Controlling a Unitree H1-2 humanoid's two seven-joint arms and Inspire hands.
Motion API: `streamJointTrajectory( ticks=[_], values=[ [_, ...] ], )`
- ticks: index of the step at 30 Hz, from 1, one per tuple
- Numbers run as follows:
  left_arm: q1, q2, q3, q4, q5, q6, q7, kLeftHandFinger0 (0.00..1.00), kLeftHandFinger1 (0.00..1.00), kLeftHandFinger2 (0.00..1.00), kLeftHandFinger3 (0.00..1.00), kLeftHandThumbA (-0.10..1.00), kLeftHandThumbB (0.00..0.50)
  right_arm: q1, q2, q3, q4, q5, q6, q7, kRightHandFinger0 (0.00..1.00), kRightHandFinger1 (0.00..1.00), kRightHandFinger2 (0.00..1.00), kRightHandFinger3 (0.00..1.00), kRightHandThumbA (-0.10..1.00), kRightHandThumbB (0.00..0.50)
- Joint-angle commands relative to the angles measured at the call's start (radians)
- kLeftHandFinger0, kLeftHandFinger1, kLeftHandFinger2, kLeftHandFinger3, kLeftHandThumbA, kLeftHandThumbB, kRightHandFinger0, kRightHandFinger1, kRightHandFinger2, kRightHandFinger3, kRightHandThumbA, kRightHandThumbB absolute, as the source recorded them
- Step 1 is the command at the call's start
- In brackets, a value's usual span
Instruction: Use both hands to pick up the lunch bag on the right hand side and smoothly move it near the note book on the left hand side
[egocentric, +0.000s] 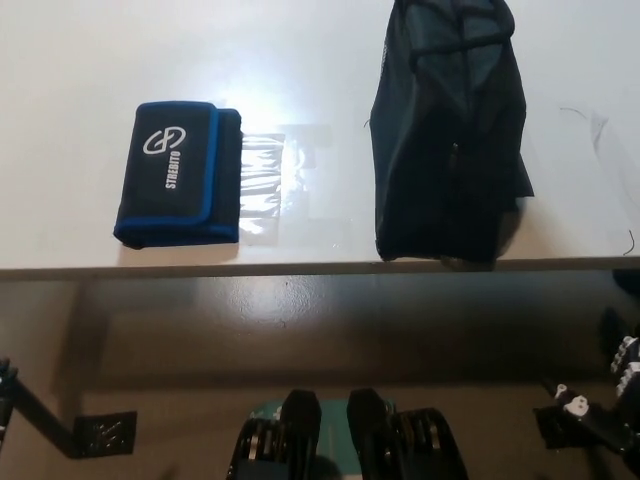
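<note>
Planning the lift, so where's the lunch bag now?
In the head view, the lunch bag sits on the table's right side, near its front edge, apart from the notebook at left.

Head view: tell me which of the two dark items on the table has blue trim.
The flat notebook case on the left, edged in blue with a white logo. The lunch bag on the right is taller and plain dark all over.

I read this as an indoor lab or test bench. A plain glossy white tabletop (90, 60) fills twelve o'clock, glare at its centre. A bare brown smooth floor (300, 330) lies below its edge. A black metal stand foot (95, 433) sits at seven o'clock.
</note>
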Motion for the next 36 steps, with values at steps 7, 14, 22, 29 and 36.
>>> streamJointTrajectory(
  ticks=[7,14,22,29,36],
  values=[
    [0.021,0.022,0.017,-0.256,-0.09,-0.063,-0.043,1.0,1.0,1.0,1.0,1.0,0.264,-0.006,-0.02,-0.008,-0.154,0.029,-0.126,0.013,1.0,1.0,1.0,1.0,0.96,0.148],
    [-0.057,-0.01,-0.011,-0.35,-0.081,-0.035,-0.049,1.0,1.0,1.0,1.0,1.0,0.288,-0.016,-0.022,-0.013,-0.221,0.037,-0.122,0.011,1.0,1.0,1.0,1.0,1.0,0.154],
    [-0.183,-0.039,-0.055,-0.422,-0.064,0.037,-0.065,1.0,1.0,1.0,1.0,1.0,0.266,-0.052,-0.02,-0.023,-0.289,0.055,-0.075,0.003,1.0,1.0,1.0,1.0,0.96,0.106],
    [-0.351,-0.069,-0.127,-0.414,-0.039,0.127,-0.094,1.0,1.0,1.0,1.0,1.0,0.285,-0.115,-0.015,-0.02,-0.288,0.045,-0.044,-0.002,1.0,1.0,1.0,1.0,1.0,0.111],
    [-0.518,-0.111,-0.198,-0.363,0.031,0.221,-0.098,1.0,1.0,1.0,1.0,1.0,0.272,-0.199,-0.039,-0.027,-0.266,0.063,0.018,0.006,1.0,1.0,1.0,1.0,1.0,0.146]
  ],
)
